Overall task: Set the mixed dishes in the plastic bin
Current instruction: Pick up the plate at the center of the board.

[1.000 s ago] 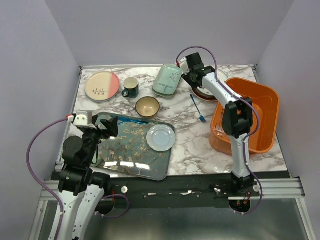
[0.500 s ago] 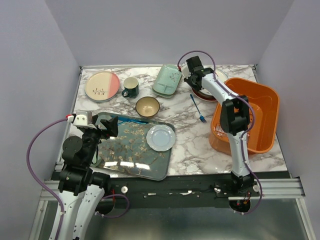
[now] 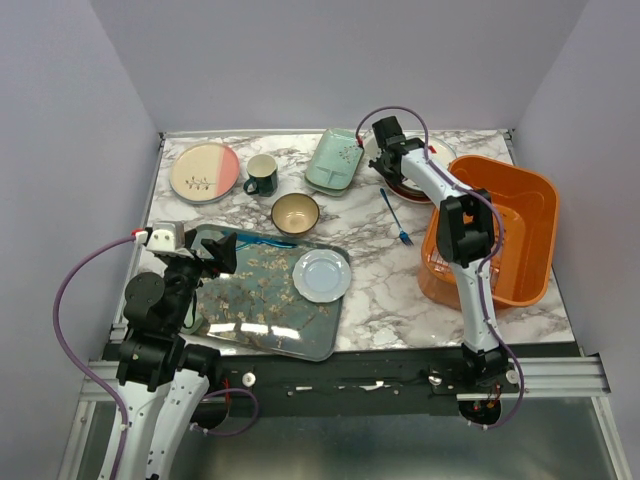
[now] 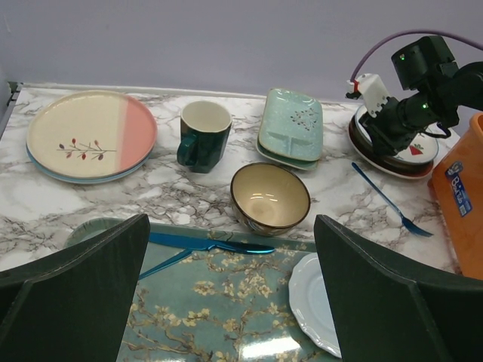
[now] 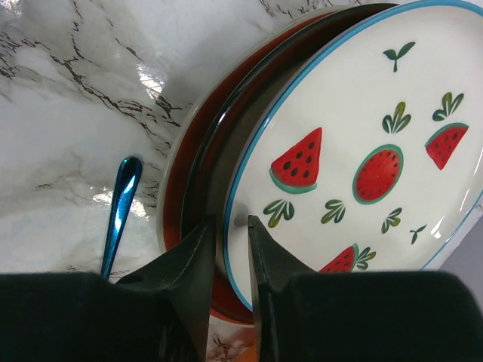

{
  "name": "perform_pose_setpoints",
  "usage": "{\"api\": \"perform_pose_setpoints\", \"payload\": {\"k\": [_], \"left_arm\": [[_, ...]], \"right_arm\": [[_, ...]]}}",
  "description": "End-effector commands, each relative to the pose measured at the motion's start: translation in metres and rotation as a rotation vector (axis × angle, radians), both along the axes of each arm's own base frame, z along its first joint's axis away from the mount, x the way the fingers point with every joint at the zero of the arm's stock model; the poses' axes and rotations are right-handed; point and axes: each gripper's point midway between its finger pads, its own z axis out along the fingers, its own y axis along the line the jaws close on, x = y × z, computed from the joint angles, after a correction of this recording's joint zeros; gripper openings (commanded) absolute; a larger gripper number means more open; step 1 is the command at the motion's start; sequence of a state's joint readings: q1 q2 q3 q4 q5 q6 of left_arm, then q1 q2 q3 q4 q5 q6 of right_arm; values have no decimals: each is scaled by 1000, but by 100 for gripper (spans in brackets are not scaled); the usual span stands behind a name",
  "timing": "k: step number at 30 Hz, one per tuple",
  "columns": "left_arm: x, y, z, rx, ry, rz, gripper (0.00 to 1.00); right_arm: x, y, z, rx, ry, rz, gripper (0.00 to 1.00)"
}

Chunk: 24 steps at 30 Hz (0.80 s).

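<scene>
Right gripper [image 5: 229,226] set narrow astride the watermelon plate [image 5: 362,151] rim (firm clamp unconfirmed), edge-on for lifting off the dark plate [image 5: 200,173] beneath, beside the plastic bin [image 3: 528,195]. Left gripper [image 4: 230,249] wide, empty, over the tray [image 4: 226,317].

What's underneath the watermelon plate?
A dark red plate sits under the watermelon plate; only its rim shows on the left. Its centre is covered; a wider red plate with a pale rim shows below it.

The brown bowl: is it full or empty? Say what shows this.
Empty. The bowl stands upright on the marble table, and the left wrist view shows its cream inside bare down to the bottom.
</scene>
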<state>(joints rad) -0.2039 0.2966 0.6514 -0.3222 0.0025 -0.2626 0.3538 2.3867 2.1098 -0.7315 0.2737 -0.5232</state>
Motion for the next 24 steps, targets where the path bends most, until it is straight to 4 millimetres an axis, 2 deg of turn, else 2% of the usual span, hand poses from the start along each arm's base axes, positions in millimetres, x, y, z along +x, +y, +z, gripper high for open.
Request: {"api": "perform_pose_setpoints", "payload": {"k": [1,6,7,11,12,14,15,18,19,21,22,24], "left_arm": [[0,-2,3,-1,-18,-14,99],[0,-1,3,0,-17,-11,99],[0,-2,3,-1,-18,-13,99],[1,-2,1,1,-9,-14,99],[1,-2,1,0,-9,-13,99],[2,-3,0,1,-3,-16,99],[2,-3,0,1,-3,-18,99],[4,-4,-1,1,3,-21,99],[4,-4,-1,1,5,-24,99],[4,-6,-2,-2,10,-35,99],[5,-8,-2,-3,12,-41,99],[6,-10,-4,-10,20,-52,99]], "right_arm": [[1,-3,-14,-24,27,-7,27],[-3,-1,-17,-18,43,5,16],[-4,-2,-19,-17,48,5,11],[-9,2,-9,10,44,21,1],[-7,2,4,18,17,24,1],[-10,2,14,19,3,39,1],[-7,2,33,30,-40,44,1],[-12,1,50,27,-73,77,1],[-12,1,69,33,-109,84,1],[-16,0,80,33,-136,107,1],[-19,0,99,45,-174,117,1],[-21,2,112,60,-204,145,1]]}}
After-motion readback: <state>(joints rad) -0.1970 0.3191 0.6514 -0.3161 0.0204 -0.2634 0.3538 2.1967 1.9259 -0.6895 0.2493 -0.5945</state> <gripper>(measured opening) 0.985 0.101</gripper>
